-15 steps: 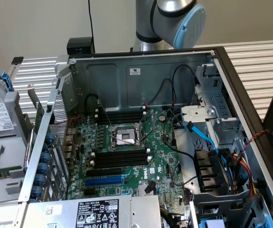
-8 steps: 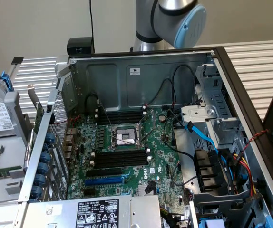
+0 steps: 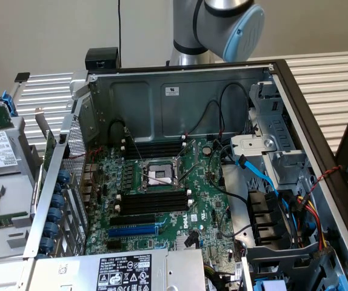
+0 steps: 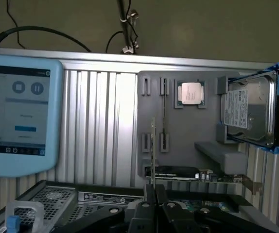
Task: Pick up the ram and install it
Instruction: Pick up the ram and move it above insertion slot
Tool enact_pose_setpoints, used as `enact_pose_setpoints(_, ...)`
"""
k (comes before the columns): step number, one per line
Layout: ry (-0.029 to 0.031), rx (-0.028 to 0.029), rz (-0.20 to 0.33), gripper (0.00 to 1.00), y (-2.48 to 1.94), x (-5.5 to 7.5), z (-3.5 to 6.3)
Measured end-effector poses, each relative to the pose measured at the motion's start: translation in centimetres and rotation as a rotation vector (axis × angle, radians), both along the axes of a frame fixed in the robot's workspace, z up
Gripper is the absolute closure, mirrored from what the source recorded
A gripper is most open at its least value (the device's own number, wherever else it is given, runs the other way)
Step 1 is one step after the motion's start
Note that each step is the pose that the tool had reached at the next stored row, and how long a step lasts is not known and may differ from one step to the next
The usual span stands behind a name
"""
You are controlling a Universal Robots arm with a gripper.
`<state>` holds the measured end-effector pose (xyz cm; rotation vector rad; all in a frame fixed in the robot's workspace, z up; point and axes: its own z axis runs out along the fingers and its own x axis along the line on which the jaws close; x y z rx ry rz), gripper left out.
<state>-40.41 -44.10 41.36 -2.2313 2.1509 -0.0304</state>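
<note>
In the wrist view the ram [image 4: 152, 145] is seen edge-on as a thin green-gold strip standing straight up out of my gripper [image 4: 152, 188]. The dark fingers [image 4: 146, 193] are shut on its lower end. It is held over the grey parts tray, beside the open computer case [image 4: 105, 196]. The exterior view has the motherboard [image 3: 162, 200] lying in the case with black memory slots [image 3: 153, 203] below the CPU socket [image 3: 160, 174] and more black slots [image 3: 156, 148] above it. A joint of my arm [image 3: 231, 24] hangs over the back wall.
The parts tray holds a CPU [image 4: 190, 92], a hard drive in blue brackets [image 4: 249, 114] and an expansion card [image 4: 178, 172]. A teach pendant [image 4: 18, 121] lies beside it. Inside the case are a blue slot [image 3: 134, 230], loose cables [image 3: 271, 176], a drive cage [image 3: 277, 157] and the power supply [image 3: 125, 270].
</note>
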Motion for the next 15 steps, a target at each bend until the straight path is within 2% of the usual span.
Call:
enact_pose_setpoints(3, 0.0, 0.0, 0.0, 0.88, 0.01, 1.0, 0.0)
enact_pose_setpoints(15, -0.0001, -0.0001, 0.0, 0.88, 0.01, 6.4, 0.0)
